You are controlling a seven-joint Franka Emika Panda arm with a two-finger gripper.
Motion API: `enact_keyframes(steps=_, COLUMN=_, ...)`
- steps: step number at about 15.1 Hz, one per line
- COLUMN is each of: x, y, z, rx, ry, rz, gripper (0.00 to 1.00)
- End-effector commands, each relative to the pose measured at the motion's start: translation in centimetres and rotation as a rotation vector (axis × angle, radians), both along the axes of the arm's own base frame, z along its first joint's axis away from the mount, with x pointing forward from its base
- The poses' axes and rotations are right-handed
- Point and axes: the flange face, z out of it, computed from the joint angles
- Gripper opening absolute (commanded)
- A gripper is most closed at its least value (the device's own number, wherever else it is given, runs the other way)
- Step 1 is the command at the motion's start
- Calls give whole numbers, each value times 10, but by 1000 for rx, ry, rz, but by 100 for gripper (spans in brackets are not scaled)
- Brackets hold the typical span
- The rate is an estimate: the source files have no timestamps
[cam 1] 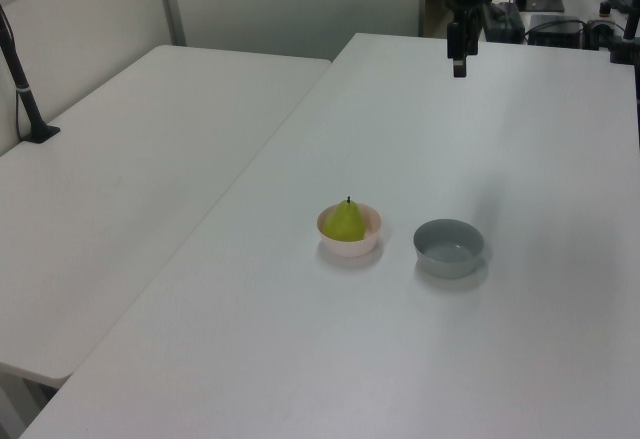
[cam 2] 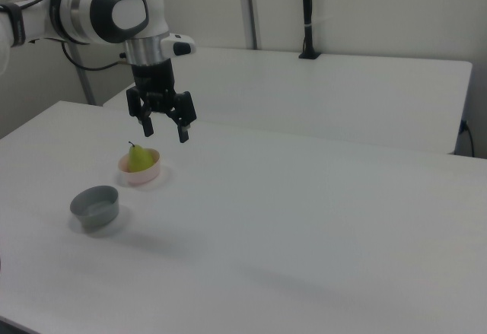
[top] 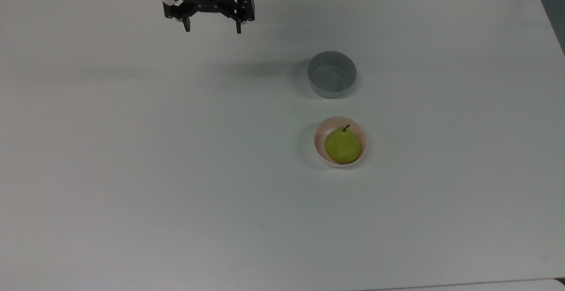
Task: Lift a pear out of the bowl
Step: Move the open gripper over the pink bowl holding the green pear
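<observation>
Yellow-green, speckled pear [top: 342, 145] sits upright in the smooth round pink bowl [top: 318, 141] beside a grey bowl [top: 331, 74] on the matte white surface [top: 176, 171]; the end effector [top: 212, 29] hangs well apart, fingers spread, empty.

Count on the white surface [top: 176, 171]: two bowls, one pale pink bowl [top: 319, 147] and one grey bowl [top: 331, 74] at its 12 o'clock in the top view. One pear [top: 342, 145], inside the pink one. One claw [top: 212, 29], two fingers.
</observation>
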Motion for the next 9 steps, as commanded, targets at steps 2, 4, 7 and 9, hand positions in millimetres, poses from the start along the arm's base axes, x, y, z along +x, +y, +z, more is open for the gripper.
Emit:
enact_keyframes(steps=2, x=4, y=27, z=17, rx=4, ry=-41, rz=54, gripper=100)
enact_keyframes(steps=4, x=9, y=57, z=14, rx=16, ry=-38, rz=95, gripper=100)
enact_keyframes(steps=7, x=21, y=104, z=9, rx=48, ry=-50, rz=89, gripper=100)
enact_keyframes(steps=9, x=35, y=137, z=4, rx=59, ry=-96, rz=78, gripper=100)
